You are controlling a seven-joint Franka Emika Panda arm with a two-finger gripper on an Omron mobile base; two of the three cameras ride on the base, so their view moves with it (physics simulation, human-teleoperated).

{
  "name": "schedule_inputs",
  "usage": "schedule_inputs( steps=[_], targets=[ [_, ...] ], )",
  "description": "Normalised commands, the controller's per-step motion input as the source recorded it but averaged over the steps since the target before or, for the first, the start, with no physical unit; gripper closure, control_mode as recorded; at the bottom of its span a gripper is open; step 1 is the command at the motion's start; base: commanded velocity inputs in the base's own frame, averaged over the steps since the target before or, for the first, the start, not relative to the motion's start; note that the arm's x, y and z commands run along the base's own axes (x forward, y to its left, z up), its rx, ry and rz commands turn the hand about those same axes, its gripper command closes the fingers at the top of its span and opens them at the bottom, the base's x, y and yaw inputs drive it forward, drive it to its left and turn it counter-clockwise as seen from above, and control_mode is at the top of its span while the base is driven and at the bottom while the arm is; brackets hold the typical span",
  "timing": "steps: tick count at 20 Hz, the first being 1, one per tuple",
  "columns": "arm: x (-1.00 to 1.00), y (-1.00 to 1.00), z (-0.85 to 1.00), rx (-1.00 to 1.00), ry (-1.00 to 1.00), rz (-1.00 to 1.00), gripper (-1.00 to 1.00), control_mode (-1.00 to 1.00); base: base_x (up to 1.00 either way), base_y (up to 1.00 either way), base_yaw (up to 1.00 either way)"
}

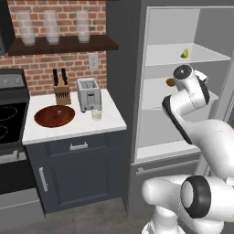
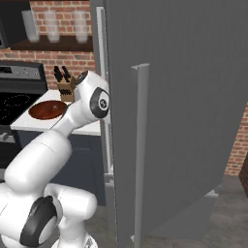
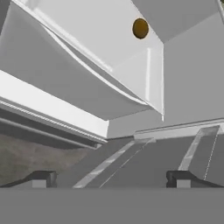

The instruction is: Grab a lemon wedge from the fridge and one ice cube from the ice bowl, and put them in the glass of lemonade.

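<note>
The fridge (image 1: pixel 183 119) stands open, its white shelves showing. A tiny yellow-green lemon wedge (image 1: pixel 184 53) lies on an upper shelf. My arm is in front of the open fridge, and its wrist hides the hand in the left base view. In the hand view my gripper (image 3: pixel 111 179) is open, fingertips (image 3: pixel 41 179) far apart with nothing between them, aimed at the fridge's lower shelves. The reddish-brown ice bowl (image 1: pixel 54 116) sits on the white counter, and the small glass of lemonade (image 1: pixel 96 114) stands to its right, in front of the toaster.
A round brownish-olive item (image 3: pixel 140 28) rests on the middle fridge shelf. The open dark grey fridge door (image 2: pixel 184 121) with its pale bar handle (image 2: pixel 140 145) stands at my right. A toaster (image 1: pixel 88 94), knife block (image 1: pixel 62 91) and stove (image 1: pixel 9 114) lie to the left.
</note>
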Motion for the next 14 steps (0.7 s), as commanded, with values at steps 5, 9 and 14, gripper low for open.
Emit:
schedule_inputs(
  steps=[5, 9, 14],
  targets=[
    [-0.6, -1.0, -0.2, 0.0, 0.04, -0.04, -1.0, -1.0, 0.0, 0.0, 0.0],
    [-0.68, -1.0, -0.18, 0.0, 0.01, -0.05, -1.0, -1.0, 0.0, 0.0, 0.0],
    [-0.63, -1.0, -0.1, 0.0, 0.0, -0.04, -1.0, -1.0, 0.0, 0.0, 0.0]
  ],
)
